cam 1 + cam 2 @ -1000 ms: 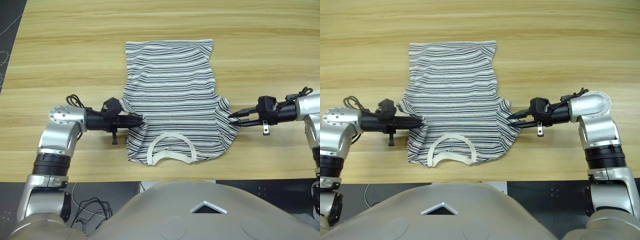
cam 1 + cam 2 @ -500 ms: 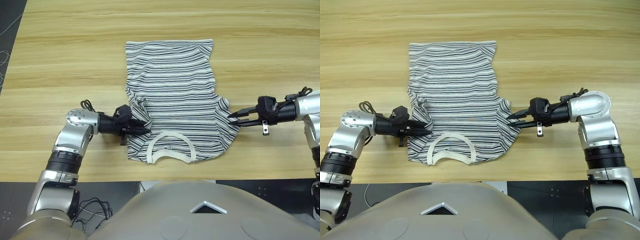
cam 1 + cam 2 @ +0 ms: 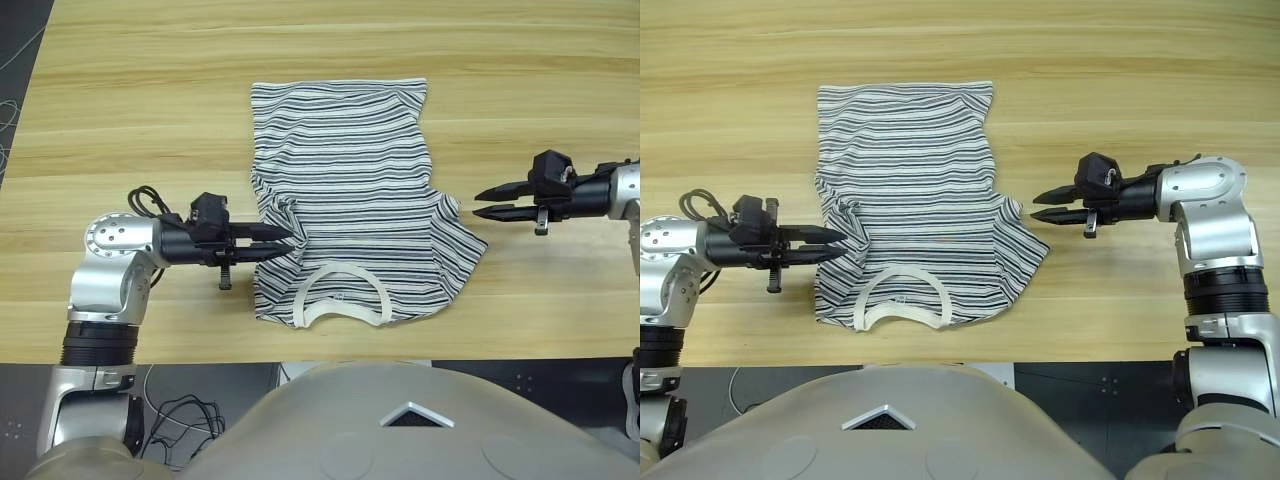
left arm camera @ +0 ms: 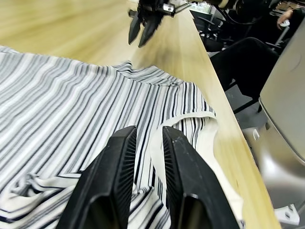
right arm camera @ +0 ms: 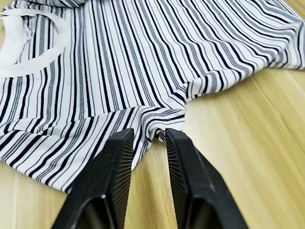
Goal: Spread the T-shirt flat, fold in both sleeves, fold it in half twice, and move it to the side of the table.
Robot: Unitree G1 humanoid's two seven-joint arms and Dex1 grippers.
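The striped T-shirt lies on the table, collar nearest the robot, its left side bunched. The left gripper sits at that bunched edge, fingers a little apart and empty — maybe touching the cloth. The right gripper hangs near the right sleeve — fingers a little apart, empty.

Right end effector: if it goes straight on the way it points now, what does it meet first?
Probably the black-and-white striped fabric T-shirt, at its sleeve edge; the right end effector may pass above it.
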